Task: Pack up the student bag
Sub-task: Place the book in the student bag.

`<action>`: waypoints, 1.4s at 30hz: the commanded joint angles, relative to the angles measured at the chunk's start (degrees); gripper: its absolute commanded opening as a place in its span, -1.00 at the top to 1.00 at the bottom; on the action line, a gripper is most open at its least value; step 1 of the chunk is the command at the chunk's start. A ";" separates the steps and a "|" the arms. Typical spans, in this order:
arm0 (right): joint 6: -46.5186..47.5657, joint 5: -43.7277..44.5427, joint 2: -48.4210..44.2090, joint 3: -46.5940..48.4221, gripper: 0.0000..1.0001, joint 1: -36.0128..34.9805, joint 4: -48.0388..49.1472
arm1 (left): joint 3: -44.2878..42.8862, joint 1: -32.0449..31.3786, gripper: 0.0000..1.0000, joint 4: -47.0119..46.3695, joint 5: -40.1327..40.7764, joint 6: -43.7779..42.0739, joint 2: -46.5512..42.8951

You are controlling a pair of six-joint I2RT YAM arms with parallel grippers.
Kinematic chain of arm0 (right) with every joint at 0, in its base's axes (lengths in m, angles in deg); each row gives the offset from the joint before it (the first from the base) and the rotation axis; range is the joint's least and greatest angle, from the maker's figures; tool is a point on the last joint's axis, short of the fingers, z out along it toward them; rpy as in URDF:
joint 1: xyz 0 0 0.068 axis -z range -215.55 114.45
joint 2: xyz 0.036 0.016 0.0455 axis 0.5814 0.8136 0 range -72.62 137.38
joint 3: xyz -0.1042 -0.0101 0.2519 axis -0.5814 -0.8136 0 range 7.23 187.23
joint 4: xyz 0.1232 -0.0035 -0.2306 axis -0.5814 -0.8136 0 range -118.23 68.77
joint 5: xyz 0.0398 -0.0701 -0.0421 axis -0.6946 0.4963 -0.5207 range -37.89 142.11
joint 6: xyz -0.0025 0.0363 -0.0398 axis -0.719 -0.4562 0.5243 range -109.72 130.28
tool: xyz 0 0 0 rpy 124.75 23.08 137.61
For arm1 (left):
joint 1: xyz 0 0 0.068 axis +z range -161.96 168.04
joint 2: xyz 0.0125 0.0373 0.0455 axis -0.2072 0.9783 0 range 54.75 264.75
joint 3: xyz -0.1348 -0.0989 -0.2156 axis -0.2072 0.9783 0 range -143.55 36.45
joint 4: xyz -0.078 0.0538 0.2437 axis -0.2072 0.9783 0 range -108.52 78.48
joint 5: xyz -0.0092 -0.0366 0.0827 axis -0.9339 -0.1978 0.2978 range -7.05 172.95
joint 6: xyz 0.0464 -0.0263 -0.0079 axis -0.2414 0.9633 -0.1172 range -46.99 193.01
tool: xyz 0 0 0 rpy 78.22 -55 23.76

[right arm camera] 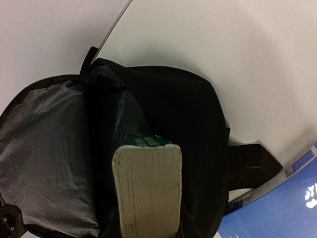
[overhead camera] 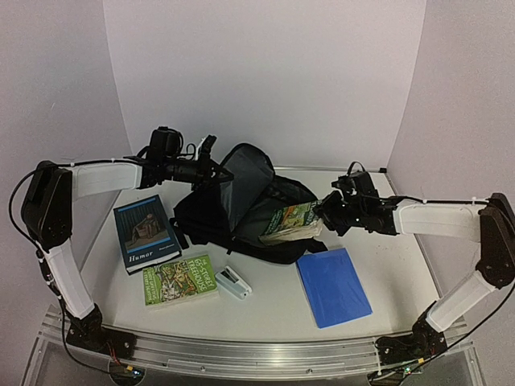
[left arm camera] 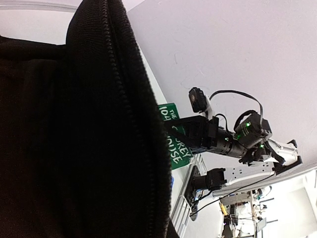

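Observation:
The student bag [overhead camera: 211, 219], a big black backpack, lies at the back middle of the table with its flap lifted and its grey lining [overhead camera: 241, 191] showing. My left gripper [overhead camera: 211, 166] is shut on the flap's upper edge and holds it up. In the left wrist view the bag's black fabric and zip [left arm camera: 99, 124] fill the left side and hide the fingers. My right gripper [overhead camera: 326, 211] is shut on a thick green book [overhead camera: 291, 222], whose far end is in the bag's mouth. The right wrist view looks along the book's page edge [right arm camera: 147, 188] into the bag [right arm camera: 173, 114].
A dark blue book [overhead camera: 146, 233] and a green book [overhead camera: 179, 281] lie at the front left, with a small white object [overhead camera: 233, 283] beside them. A blue notebook [overhead camera: 333, 286] lies at the front right, under my right arm. White walls stand close behind the table.

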 commanded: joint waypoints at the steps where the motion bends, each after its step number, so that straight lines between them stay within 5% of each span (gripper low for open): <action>1: -3.42 -1.36 2.32 4.71 1.00 -0.06 10.67 | -4.62 -0.41 1.00 -2.40 -2.74 -2.48 -3.12; 23: -9.15 1.39 17.85 18.49 1.00 -0.83 18.79 | -7.80 -1.05 0.99 -2.88 -4.08 -3.00 -4.14; 32: -13.93 -3.15 25.44 18.78 1.00 -1.76 30.84 | -7.65 -1.23 0.99 -2.67 -3.78 -2.97 -3.76; 42: -10.93 1.17 34.17 25.07 0.97 -4.36 24.40 | -7.99 -1.83 1.00 -3.03 -3.99 -2.06 -2.51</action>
